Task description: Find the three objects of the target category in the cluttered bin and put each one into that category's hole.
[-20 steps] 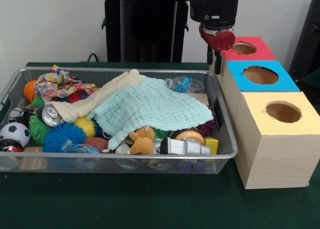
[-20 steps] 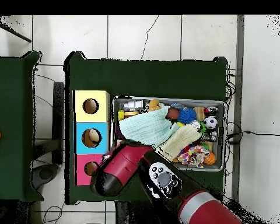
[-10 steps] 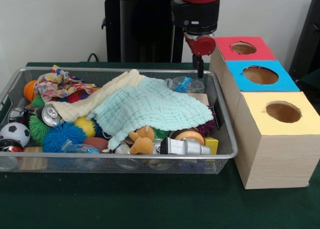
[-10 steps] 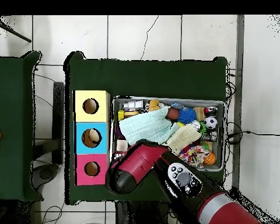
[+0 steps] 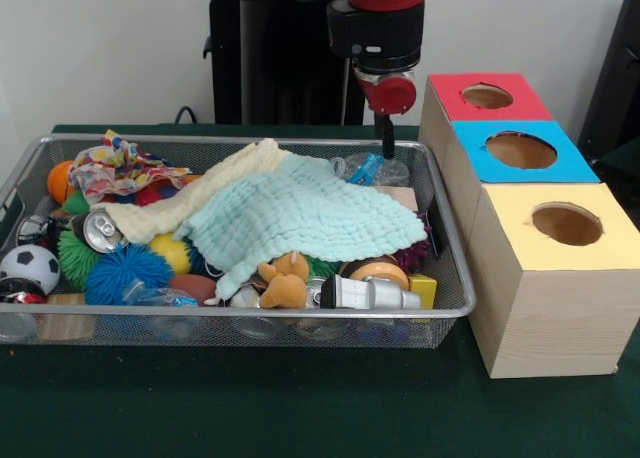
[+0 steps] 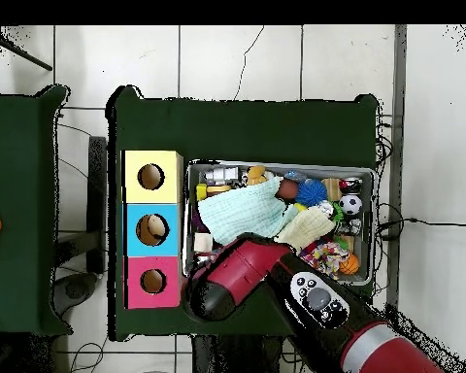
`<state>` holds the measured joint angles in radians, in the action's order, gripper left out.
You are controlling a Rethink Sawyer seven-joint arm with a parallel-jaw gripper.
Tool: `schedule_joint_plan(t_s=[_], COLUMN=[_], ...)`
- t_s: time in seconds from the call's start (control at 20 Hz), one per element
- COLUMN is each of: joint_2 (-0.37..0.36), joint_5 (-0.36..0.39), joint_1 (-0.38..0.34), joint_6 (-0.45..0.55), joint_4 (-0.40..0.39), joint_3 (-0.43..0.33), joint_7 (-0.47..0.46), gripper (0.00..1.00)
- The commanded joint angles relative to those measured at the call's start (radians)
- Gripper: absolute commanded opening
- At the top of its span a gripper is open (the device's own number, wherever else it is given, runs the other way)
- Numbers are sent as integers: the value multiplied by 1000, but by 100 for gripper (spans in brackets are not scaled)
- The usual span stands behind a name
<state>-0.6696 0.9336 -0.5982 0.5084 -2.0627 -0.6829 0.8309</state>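
A wire basket (image 5: pixel 452 240) holds mixed clutter under a mint cloth (image 5: pixel 300 213) and a cream cloth (image 5: pixel 190 203). Showing around them are a drink can (image 5: pixel 100 231), a soccer ball (image 5: pixel 28 266), a blue spiky ball (image 5: pixel 125 271), a tan plush toy (image 5: pixel 283 281) and a silver-and-black bottle (image 5: pixel 370 293). My gripper (image 5: pixel 385 143) hangs over the basket's back right corner, just above a crumpled clear bottle (image 5: pixel 372 168), holding nothing I can see. Right of the basket stand the red box (image 5: pixel 455 103), blue box (image 5: pixel 480 158) and yellow box (image 5: pixel 600 243), each with a round hole. In the overhead view the arm's red head (image 6: pixel 222 287) hides the gripper.
A patterned cloth (image 5: pixel 115 168) and an orange ball (image 5: pixel 58 178) lie at the basket's far left. In the overhead view the three boxes (image 6: pixel 135 230) line the basket's left side, and a second green table (image 6: pixel 18 209) stands further left.
The arm has swung from beside the red box's hole to over the basket's back right corner. The clutter has not shifted.
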Motion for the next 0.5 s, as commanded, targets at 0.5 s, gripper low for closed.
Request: schedule_joint_plan(t_s=[0.5], joint_2=[27], joint_5=[23], joint_1=[-3], joint_6=[78], joint_4=[129], joint_3=[-33], joint_7=[-102], gripper=[100])
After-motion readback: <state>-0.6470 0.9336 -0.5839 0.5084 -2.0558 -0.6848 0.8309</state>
